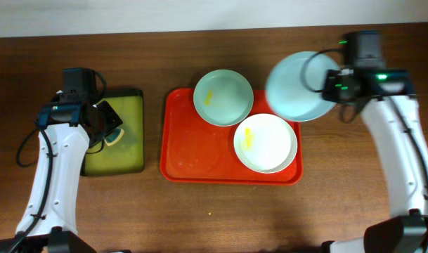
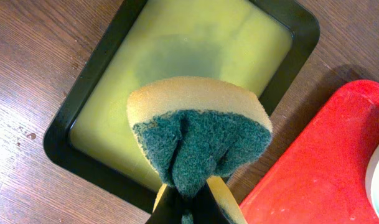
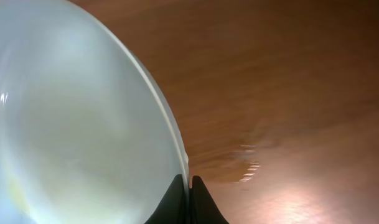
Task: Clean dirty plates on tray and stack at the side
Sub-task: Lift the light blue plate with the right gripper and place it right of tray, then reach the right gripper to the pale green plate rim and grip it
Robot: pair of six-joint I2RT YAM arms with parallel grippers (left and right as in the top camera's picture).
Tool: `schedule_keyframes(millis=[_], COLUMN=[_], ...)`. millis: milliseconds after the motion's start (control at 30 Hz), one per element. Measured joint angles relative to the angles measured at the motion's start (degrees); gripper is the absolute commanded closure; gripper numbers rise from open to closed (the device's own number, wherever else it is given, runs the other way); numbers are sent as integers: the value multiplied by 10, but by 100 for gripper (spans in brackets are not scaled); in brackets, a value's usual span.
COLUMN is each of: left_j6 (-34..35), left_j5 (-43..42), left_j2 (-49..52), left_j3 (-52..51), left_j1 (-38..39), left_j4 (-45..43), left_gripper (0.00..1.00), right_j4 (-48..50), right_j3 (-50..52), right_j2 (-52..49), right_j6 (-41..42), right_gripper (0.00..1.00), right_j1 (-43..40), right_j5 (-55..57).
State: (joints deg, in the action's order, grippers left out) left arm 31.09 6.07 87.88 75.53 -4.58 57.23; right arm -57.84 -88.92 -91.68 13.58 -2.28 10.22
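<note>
The red tray (image 1: 192, 151) holds a mint-blue plate (image 1: 223, 97) at its back and a white plate (image 1: 266, 143) at its front right, both with yellow smears. My right gripper (image 1: 331, 90) is shut on the rim of a second mint-blue plate (image 1: 296, 87), held above the table just right of the tray's back corner; that plate fills the left of the right wrist view (image 3: 71, 124). My left gripper (image 2: 189, 202) is shut on a yellow and green sponge (image 2: 198, 134) above the small yellow-green tray (image 2: 195, 43).
The black-rimmed yellow-green tray (image 1: 126, 151) sits left of the red tray. Bare wooden table (image 1: 340, 176) lies to the right and in front. The red tray's corner shows in the left wrist view (image 2: 326, 168).
</note>
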Motion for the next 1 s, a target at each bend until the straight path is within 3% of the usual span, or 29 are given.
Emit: schedule_keyframes(millis=[100, 167, 333, 467, 567, 600, 800, 867, 933, 1000], left_j6=[0, 0, 0, 0, 0, 0, 0, 0, 0, 0], left_j5=[-1, -1, -1, -1, -1, -1, -1, -1, -1, -1], left_j2=[0, 0, 0, 0, 0, 0, 0, 0, 0, 0], left_j3=[0, 0, 0, 0, 0, 0, 0, 0, 0, 0], left_j1=[0, 0, 0, 0, 0, 0, 0, 0, 0, 0], left_j4=[0, 0, 0, -1, -2, -2, -3, -3, -5, -6], left_gripper=[100, 100, 100, 100, 100, 100, 100, 100, 100, 100], right_j4=[33, 111, 264, 346, 364, 365, 357, 371, 411, 449], right_j3=[21, 78, 240, 298, 301, 301, 301, 301, 301, 300], right_j2=[-5, -10, -18, -19, -19, -19, -29, -29, -25, -13], right_j6=[-9, -16, -16, 0, 37, 47, 61, 62, 68, 68], right_gripper=[96, 96, 96, 96, 83, 72, 69, 48, 12, 5], right_j1=[-89, -140, -225, -244, -244, -244, -244, -244, -239, -209], right_j5=[-42, -78, -104, -108, -112, -114, -136, -190, -279, -362])
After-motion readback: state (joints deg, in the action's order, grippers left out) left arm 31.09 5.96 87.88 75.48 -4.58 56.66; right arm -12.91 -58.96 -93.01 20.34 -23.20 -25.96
